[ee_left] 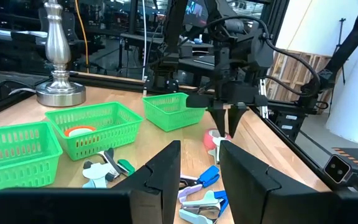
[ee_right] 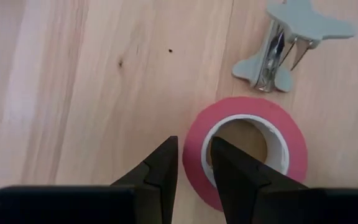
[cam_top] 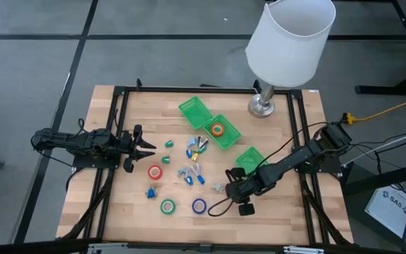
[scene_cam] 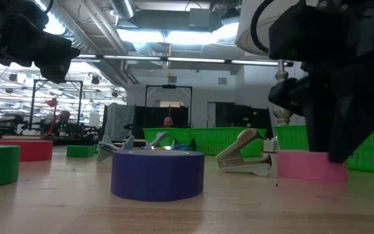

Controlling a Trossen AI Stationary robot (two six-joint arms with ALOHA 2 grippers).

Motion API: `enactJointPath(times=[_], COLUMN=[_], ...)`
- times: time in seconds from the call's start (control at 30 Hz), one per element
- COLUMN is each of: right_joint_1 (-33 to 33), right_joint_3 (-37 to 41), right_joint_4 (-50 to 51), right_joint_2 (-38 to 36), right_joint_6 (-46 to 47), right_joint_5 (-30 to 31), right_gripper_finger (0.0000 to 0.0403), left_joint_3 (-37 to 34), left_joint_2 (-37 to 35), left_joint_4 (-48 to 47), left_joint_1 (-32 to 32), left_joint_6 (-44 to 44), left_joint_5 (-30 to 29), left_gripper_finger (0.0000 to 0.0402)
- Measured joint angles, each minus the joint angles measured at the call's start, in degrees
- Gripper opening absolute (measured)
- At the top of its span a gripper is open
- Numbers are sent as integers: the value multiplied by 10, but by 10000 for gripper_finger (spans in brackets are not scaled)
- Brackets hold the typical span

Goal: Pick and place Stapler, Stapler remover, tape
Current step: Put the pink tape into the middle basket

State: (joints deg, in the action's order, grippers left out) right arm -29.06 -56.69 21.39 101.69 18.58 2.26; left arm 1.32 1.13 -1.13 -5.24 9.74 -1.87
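Five tape rolls show, though the pink tape (ee_right: 247,104) is hidden in the high view beneath the right gripper (ee_right: 194,155). That roll lies flat on the table (cam_top: 104,204), well apart from the lamp (cam_top: 291,39), towards the table's front edge. The gripper's dark fingers stand a narrow gap apart, astride the roll's wall, one outside and one over the white core. Whether they pinch it I cannot tell.

A pale stapler remover (ee_right: 291,43) lies just beside the roll. The small blue and pale tools (cam_top: 194,161) farther from the lamp's side are too small to sort.

Orange tape (cam_top: 218,130) sits in the green tray (cam_top: 230,140) nearest the lamp. The left gripper (ee_left: 199,149) waits far from the lamp, its fingers slightly parted and holding nothing.
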Motion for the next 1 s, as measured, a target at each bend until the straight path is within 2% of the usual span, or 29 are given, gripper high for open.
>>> enactJointPath(times=[0.27,0.6,1.0], right_joint_1=[0,0,0], right_joint_3=[0,-3,-48], right_joint_4=[-2,-2,46], right_joint_2=[0,23,28], right_joint_6=[-10,4,4], right_joint_5=[2,9,-12], right_gripper_finger=[96,51,50], left_joint_3=[0,0,0], left_joint_2=[0,0,0], left_joint_4=[0,0,0], left_joint_1=[0,0,0], left_joint_6=[0,0,0], left_joint_5=[0,0,0], left_gripper_finger=[107,107,107])
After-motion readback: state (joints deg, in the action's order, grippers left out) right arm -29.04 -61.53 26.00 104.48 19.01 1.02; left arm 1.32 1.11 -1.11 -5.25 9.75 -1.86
